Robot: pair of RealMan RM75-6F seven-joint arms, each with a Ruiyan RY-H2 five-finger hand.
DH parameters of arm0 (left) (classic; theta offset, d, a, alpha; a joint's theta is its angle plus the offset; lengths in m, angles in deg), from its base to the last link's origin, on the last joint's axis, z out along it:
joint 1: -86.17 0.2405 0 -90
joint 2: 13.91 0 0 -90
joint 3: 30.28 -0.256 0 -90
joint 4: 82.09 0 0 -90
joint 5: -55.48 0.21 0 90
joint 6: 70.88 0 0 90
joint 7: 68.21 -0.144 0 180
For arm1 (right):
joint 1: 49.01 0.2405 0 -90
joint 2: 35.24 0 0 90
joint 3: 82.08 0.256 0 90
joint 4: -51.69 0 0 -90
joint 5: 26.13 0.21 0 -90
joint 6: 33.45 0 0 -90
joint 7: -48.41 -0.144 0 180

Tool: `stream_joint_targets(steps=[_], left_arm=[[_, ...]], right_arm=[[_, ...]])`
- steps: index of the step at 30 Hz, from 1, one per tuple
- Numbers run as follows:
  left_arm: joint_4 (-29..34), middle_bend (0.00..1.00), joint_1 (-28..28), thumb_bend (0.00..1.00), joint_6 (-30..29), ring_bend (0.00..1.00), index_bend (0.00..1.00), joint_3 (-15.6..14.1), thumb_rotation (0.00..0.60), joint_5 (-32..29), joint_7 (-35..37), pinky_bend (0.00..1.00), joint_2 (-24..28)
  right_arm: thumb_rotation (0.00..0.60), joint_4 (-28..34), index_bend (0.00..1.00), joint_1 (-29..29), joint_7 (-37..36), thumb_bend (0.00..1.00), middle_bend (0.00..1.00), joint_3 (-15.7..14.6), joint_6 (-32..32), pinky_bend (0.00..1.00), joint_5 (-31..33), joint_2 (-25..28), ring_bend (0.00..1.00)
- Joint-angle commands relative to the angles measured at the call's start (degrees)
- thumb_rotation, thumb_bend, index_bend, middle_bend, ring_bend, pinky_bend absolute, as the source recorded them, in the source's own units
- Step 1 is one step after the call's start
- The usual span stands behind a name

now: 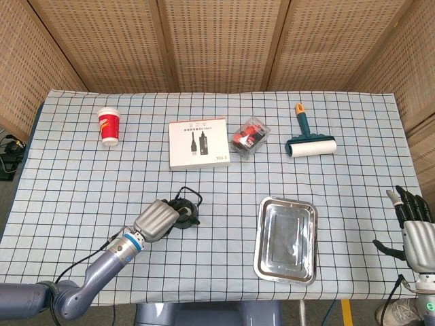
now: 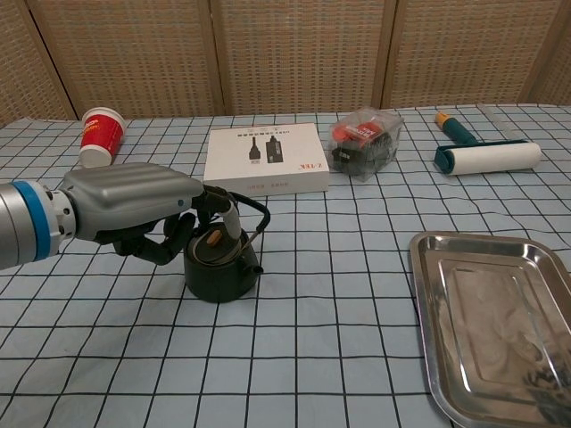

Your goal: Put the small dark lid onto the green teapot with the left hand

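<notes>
A grasp seemed next: the left hand point(image 2: 143, 209) curled over the teapot point(image 2: 221, 266) near the table's middle, fingers on the lid point(image 2: 212, 238) apparently already seated, grip uncertain, with the box point(image 2: 265, 159) beyond.

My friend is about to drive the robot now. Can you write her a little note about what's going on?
Left hand: down at the green teapot, fingers curled over its top; whether they touch it is hard to tell.
Right hand: off at the table's right edge, fingers spread, holding nothing.
Small dark lid: looks seated on the teapot, its tan knob showing beside the fingers.
Done: lid appears to be on.
Left: close the left hand's fingers on the lid or teapot, and check the lid sits flat.
</notes>
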Motion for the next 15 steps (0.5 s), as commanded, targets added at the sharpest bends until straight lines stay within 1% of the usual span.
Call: stream_joint_targets(steps=[1, 15], left_arm=[[-0.14, 0.13, -0.34, 1.00, -0.47, 0.23, 0.25, -0.05, 0.600, -1.03, -1.34, 0.41, -0.73], [-2.69, 0.13, -1.25, 1.00, -1.57, 0.23, 0.25, -0.43, 0.600, -3.59, -4.92, 0.41, -3.43]], right_arm=[[0.600, -0.02, 0.00, -0.01, -0.06, 0.00, 0.00, 0.02, -0.01, 0.00, 0.04, 0.02, 0.00], [0.600, -0.12, 0.00, 0.01, -0.33, 0.00, 0.00, 0.07, -0.10, 0.00, 0.15, 0.07, 0.00]])
